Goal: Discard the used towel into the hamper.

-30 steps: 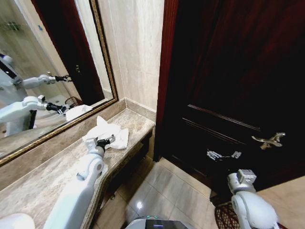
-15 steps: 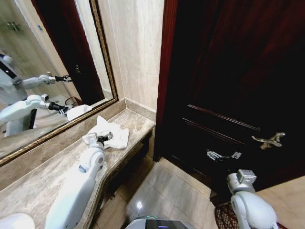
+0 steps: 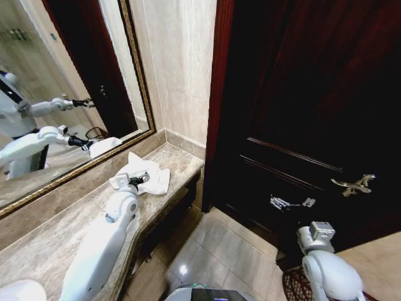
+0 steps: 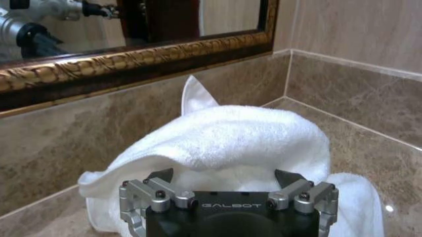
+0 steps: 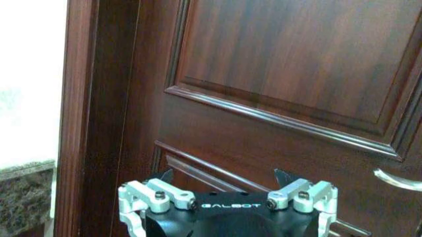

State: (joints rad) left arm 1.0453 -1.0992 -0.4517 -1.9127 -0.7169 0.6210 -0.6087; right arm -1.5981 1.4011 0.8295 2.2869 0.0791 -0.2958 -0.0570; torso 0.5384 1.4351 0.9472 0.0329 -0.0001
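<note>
The hamper (image 3: 294, 285) is cut off by the head view's bottom edge and partly hidden behind the right arm (just a sliver of dark weave shows). In the left wrist view the left claw (image 4: 224, 178) fingertips show in front of the towel, and the claw body hides the towel's near edge.

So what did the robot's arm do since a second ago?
The left gripper slid forward along the counter into the white towel, fingers open around its fold, not closed yet. The towel, the right gripper by the dark door and the hamper stayed put.
</note>
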